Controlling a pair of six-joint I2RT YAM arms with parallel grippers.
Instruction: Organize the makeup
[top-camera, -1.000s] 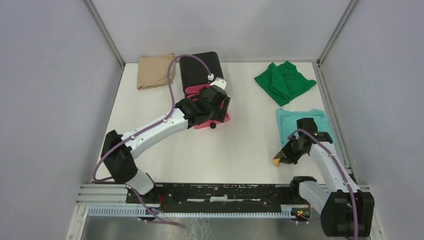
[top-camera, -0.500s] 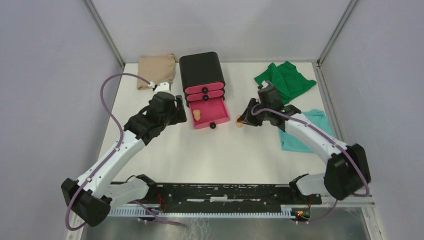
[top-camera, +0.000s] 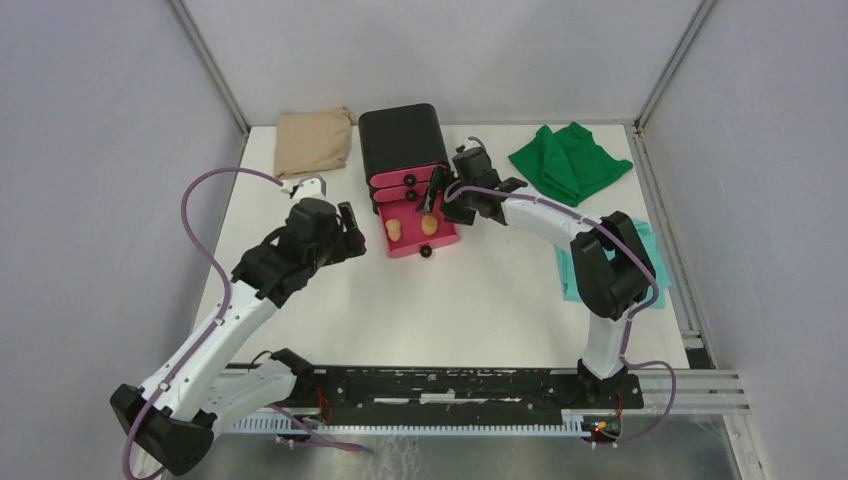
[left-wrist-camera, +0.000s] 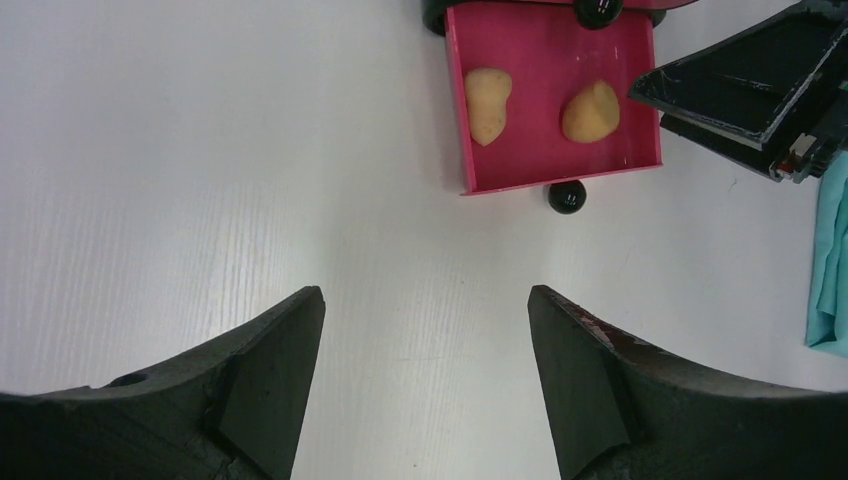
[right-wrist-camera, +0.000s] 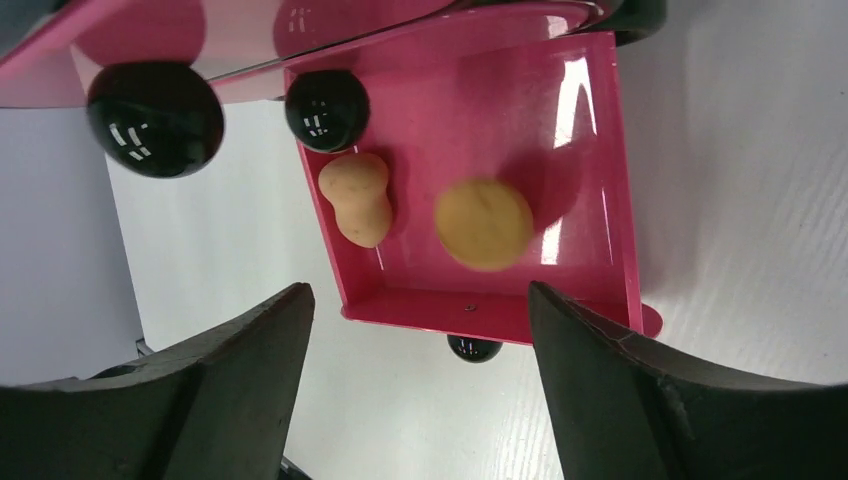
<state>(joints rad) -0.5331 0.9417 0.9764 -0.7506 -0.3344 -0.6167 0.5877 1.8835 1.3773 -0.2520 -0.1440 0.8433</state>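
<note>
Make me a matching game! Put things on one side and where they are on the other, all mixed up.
Things:
1. two tan sponges
2. green cloth
3. beige cloth
4. teal cloth

Places:
A. far left, beside the black box
B. partly hidden by the right arm
C. inside the open pink drawer
D. far right corner of the table

Pairs: 1-C, 2-D, 3-A, 4-B.

Right wrist view: blur over the rounder tan sponge (right-wrist-camera: 484, 223) in the pink drawer (right-wrist-camera: 590, 150). Teal cloth (left-wrist-camera: 832, 260) cut off at the left wrist view's right edge and, from above, partly covered by the right arm (top-camera: 603, 258). Black knob (right-wrist-camera: 473, 347) half hidden behind the drawer front.
</note>
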